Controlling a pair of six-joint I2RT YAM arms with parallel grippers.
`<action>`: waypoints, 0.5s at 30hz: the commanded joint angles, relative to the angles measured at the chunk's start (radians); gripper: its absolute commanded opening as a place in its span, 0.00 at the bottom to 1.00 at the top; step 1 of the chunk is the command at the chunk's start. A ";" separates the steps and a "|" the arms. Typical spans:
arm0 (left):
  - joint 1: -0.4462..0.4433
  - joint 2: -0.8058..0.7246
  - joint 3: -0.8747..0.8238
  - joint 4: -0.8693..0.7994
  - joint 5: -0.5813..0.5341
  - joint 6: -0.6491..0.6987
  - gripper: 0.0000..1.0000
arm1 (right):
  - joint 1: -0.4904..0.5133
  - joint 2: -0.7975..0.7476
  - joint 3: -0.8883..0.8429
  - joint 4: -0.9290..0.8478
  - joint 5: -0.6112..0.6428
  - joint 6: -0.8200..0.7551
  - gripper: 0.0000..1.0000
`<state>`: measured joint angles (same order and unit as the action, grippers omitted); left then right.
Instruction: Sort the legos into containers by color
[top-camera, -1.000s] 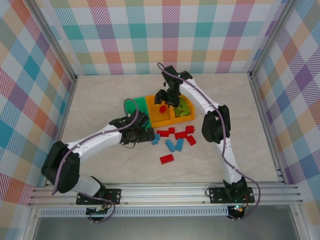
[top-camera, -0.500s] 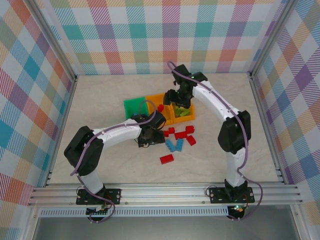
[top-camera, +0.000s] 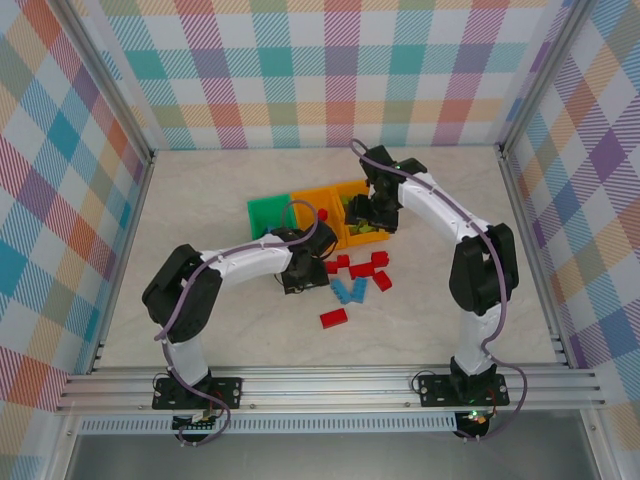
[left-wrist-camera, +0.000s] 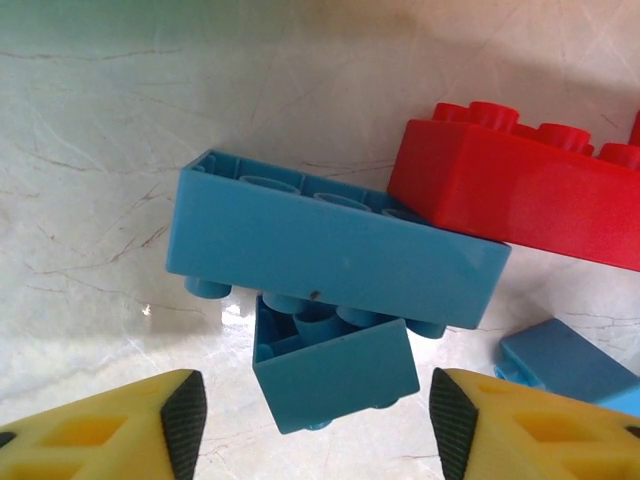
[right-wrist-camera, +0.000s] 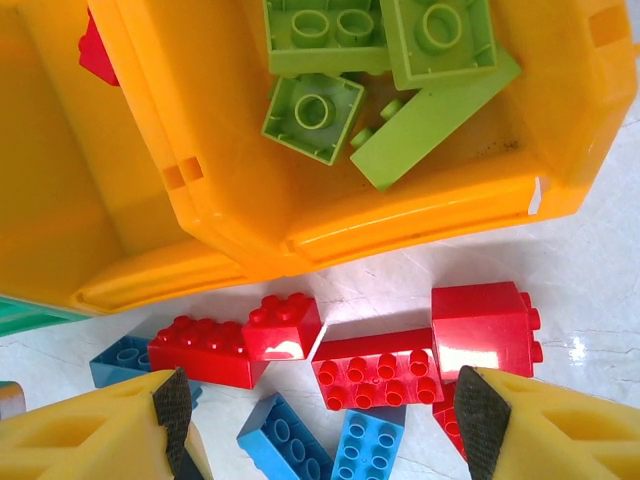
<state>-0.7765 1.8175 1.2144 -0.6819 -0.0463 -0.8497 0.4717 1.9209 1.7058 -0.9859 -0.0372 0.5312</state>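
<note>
In the left wrist view a small blue lego (left-wrist-camera: 335, 370) lies between my left gripper's (left-wrist-camera: 320, 425) open fingers, with a gap on each side. It sits under a long blue lego (left-wrist-camera: 335, 245) next to a red lego (left-wrist-camera: 530, 190). From above, my left gripper (top-camera: 312, 278) is at the left end of the lego pile (top-camera: 355, 275). My right gripper (top-camera: 362, 218) hovers open at the front edge of the right orange container (right-wrist-camera: 400, 210), which holds lime green legos (right-wrist-camera: 315, 115). Red legos (right-wrist-camera: 385, 370) and blue legos (right-wrist-camera: 370, 450) lie under my right gripper (right-wrist-camera: 325, 425).
The green container (top-camera: 265, 213), the middle orange container (top-camera: 310, 235) with a red lego (top-camera: 322, 213) in it and the right orange container (top-camera: 378, 236) stand in a row behind the pile. One red lego (top-camera: 334, 318) lies apart, nearer the arms' bases.
My left arm has swung right to the pile and its fingers have narrowed around the small blue lego. My right gripper has moved right, from the middle orange container to the right one.
</note>
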 joint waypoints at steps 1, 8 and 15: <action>-0.006 0.017 0.025 -0.037 -0.020 -0.014 0.60 | 0.002 -0.056 -0.011 0.016 0.002 -0.005 0.72; -0.004 0.006 0.015 -0.035 -0.038 -0.020 0.63 | 0.003 -0.073 -0.039 0.030 -0.008 0.001 0.72; -0.004 0.033 0.029 -0.034 -0.039 -0.016 0.68 | 0.002 -0.093 -0.081 0.035 0.006 0.006 0.71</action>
<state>-0.7765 1.8271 1.2148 -0.6819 -0.0719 -0.8604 0.4717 1.8633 1.6432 -0.9588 -0.0368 0.5323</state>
